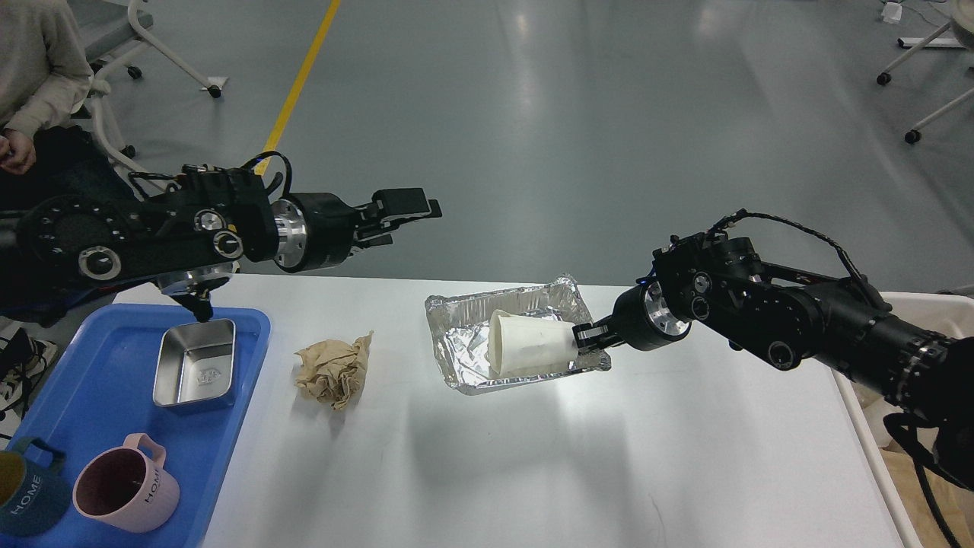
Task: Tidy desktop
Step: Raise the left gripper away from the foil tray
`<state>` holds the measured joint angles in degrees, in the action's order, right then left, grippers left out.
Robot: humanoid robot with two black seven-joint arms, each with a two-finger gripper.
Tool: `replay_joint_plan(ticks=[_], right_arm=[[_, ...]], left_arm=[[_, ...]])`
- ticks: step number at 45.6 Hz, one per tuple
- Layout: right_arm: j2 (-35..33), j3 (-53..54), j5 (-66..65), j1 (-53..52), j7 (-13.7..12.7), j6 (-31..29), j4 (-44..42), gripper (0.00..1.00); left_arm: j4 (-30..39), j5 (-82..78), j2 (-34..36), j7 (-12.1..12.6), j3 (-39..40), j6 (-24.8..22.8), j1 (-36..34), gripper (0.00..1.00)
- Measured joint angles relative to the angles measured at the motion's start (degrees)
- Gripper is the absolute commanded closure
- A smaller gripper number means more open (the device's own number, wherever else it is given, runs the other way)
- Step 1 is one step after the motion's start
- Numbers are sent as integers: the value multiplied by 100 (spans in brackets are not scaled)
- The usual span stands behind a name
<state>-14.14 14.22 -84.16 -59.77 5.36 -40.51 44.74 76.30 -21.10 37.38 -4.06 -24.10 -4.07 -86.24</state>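
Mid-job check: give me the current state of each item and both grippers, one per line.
paper cup: on its side over the foil tray, gripped at its base
foil tray: held above the desktop by the right gripper, crinkled
crumpled paper: loose on the desktop
steel tin: upright, empty, on the blue tray
pink mug: upright on the blue tray
left gripper: open, holding nothing
right gripper: shut on paper cup and foil tray

"HOME" runs down the side of the pink mug (pixel 125 485), and "HOME" again on the dark teal mug (pixel 27 495) beside it.
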Motion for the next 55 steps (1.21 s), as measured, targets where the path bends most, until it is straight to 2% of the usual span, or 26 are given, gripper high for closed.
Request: replay_joint_plan(ticks=[23,27,35,42,49,55], right_arm=[[-16,-6,-4,-3,-7,18,8,100],[-25,-6,-4,-3,-9,20,10,100],[-49,-6,-4,2,-9,20,9,100],[-53,-6,-4,-47,-8,20,10,100],[-50,-6,-4,-48,-9,20,8,100],[-47,-6,-4,-48,-9,17,5,100]], left_arm=[[657,-79,1411,49,-67,-8,-109,6],[895,-76,1944,35,-45,15,-83,6],[1406,-62,3660,-49,-4,62,102,6],[1529,-50,4778,-290,0,73,290,6],[1573,3,5404,-545,-53,76,460,6],[1612,11,5699,-592,-145,80,543,6]])
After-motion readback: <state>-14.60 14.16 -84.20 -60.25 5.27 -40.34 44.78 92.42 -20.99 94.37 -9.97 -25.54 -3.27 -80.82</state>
